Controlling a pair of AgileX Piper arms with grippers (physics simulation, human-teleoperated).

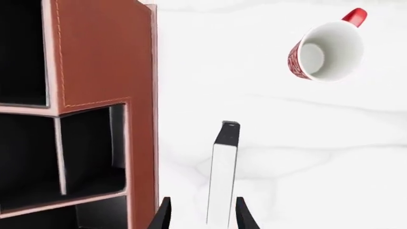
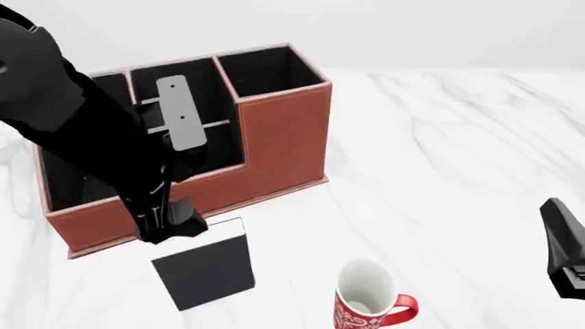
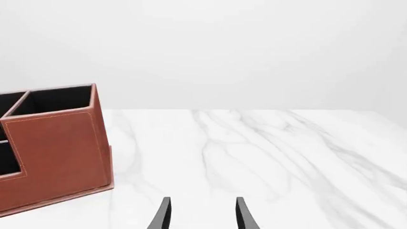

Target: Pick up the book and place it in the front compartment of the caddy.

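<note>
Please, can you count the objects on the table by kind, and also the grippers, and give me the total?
Book: 1
Caddy: 1
Mug: 1
Grippers: 2, the left gripper and the right gripper
Total: 5

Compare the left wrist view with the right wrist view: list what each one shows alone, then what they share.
Only the left wrist view shows the book, seen edge-on between the left gripper fingers, and the white mug with its red handle. Only the right wrist view shows the right gripper, open over bare marble, and the plain backdrop beyond the table edge. Both show the reddish-brown caddy and the white marble table.
</note>
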